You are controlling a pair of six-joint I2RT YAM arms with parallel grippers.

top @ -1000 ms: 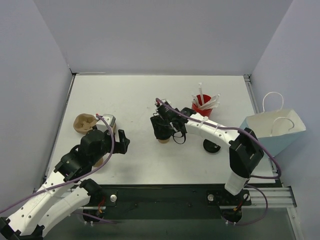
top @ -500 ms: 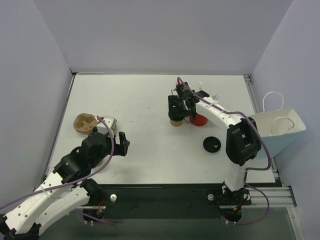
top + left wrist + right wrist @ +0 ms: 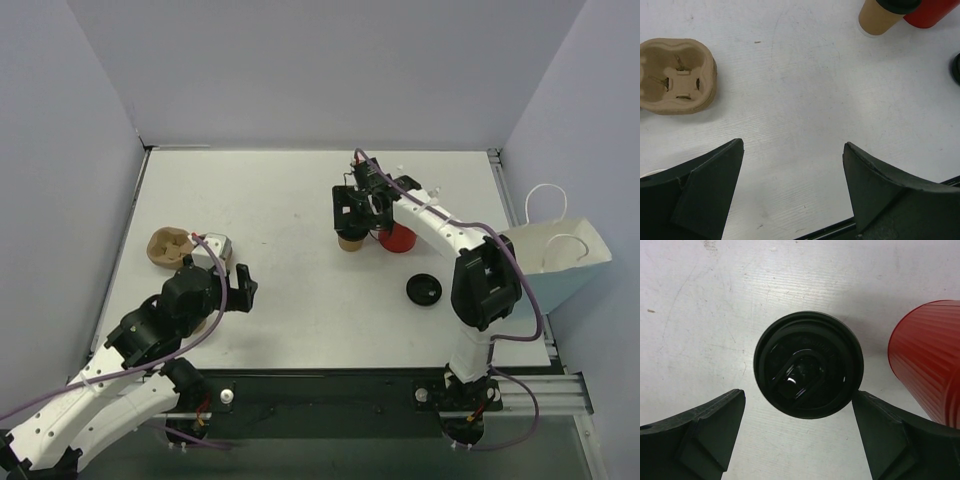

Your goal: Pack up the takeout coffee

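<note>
Table: white top [image 3: 290, 200] walled in by plain grey panels, with everything you need on it or at its right edge.
Bag: the pale blue paper bag [image 3: 545, 262] stands open at the far right edge with its handles up, well apart from the coffee.
Right gripper [image 3: 799, 412]: it hangs directly above the coffee with its fingers spread wide to either side of the lid. They touch nothing and hold nothing.
Left gripper [image 3: 792, 150]: low on the left side, jaws wide apart and empty.
Cup carrier [image 3: 168, 246]: moulded pulp, near the left arm and out of your path.
Red cup [image 3: 398, 237]: ribbed, standing just beside the coffee on its right. A gap shows at lid height, but you cannot tell whether the bases touch.
Takeout coffee [image 3: 809, 371]: tan paper cup with a black lid, upright toward the back of the table and no longer gripped.
Loose lid [image 3: 424, 289]: flat on the table between the coffee and the bag.
Risk, descent: your right-hand finger has little room and could clip the red cup and tip it.
Risk, grip: closing on the lid rim alone could pop the lid — go lower, onto the paper wall, without crushing it.
Risk, carry: the bag mouth is narrow, so a tilted cup may catch its edge.
</note>
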